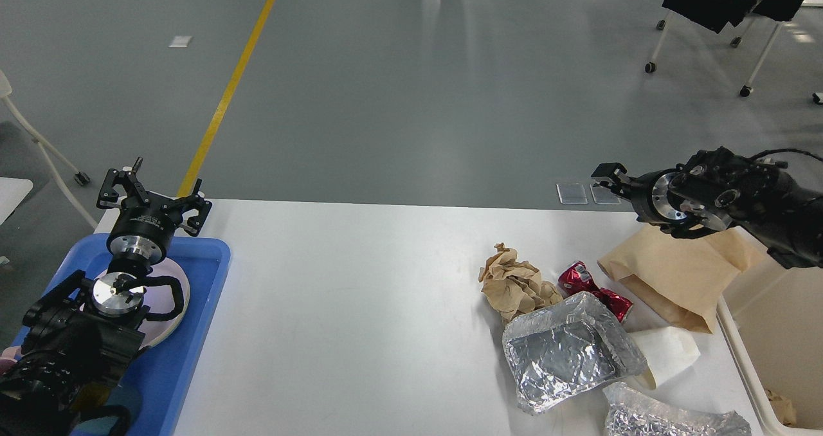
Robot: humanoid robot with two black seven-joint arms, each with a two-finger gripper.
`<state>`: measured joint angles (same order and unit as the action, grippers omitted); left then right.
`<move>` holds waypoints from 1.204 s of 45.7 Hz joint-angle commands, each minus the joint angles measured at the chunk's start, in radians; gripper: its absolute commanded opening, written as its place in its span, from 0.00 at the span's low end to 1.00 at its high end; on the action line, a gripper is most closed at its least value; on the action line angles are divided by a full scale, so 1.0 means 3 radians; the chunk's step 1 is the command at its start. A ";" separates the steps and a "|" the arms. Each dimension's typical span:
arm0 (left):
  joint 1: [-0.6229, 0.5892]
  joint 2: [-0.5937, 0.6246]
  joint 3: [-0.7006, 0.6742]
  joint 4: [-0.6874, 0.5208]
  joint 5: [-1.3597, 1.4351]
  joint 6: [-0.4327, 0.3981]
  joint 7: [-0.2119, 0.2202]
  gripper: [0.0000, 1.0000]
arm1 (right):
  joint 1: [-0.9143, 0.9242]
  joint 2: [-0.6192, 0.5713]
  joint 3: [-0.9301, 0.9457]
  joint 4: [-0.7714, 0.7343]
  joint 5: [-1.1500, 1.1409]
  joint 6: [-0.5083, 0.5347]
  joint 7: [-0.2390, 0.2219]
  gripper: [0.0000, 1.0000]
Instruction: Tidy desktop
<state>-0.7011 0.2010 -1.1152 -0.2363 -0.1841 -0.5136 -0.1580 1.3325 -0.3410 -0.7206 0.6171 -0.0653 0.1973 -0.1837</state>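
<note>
Your left pincer (153,191) is wide apart above the blue tray (193,333). Your right pincer (607,173) slants downward; you cannot tell its state. The white counter (360,307) holds trash on its right: crumpled paper (514,285), foil (569,352).

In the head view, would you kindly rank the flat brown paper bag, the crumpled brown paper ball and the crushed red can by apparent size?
Largest to smallest as they look:
1. Flat brown paper bag
2. Crumpled brown paper ball
3. Crushed red can, partly hidden behind the foil tray, so its full size is uncertain.
</note>
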 commanded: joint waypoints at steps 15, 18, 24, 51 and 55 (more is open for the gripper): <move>0.0000 0.0000 0.0000 0.0000 0.0000 0.0004 0.0000 0.96 | 0.1228 0.0400 -0.1121 0.1338 0.0156 0.0794 -0.0012 1.00; 0.0000 0.0000 0.0000 0.0000 0.0000 -0.0001 0.0000 0.96 | 0.1372 0.0411 -0.1075 0.1435 0.0182 0.1029 -0.0012 1.00; -0.0005 0.0000 0.0000 0.0000 0.0000 -0.0001 0.0000 0.96 | 0.1719 0.0513 -0.1029 0.1533 0.0238 0.1637 -0.0006 1.00; 0.0000 0.0000 0.0000 0.0000 0.0000 -0.0001 0.0000 0.96 | 0.1363 0.1080 -0.0973 0.1032 0.0402 0.1393 -0.0042 1.00; 0.0000 0.0000 0.0000 0.0000 0.0000 -0.0001 0.0000 0.96 | 0.1030 0.1198 -0.0978 0.0756 0.0407 0.1275 -0.0052 1.00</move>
<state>-0.7014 0.2010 -1.1152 -0.2363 -0.1841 -0.5136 -0.1591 1.7726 -0.0276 -1.0123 0.9458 0.0550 0.6317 -0.1949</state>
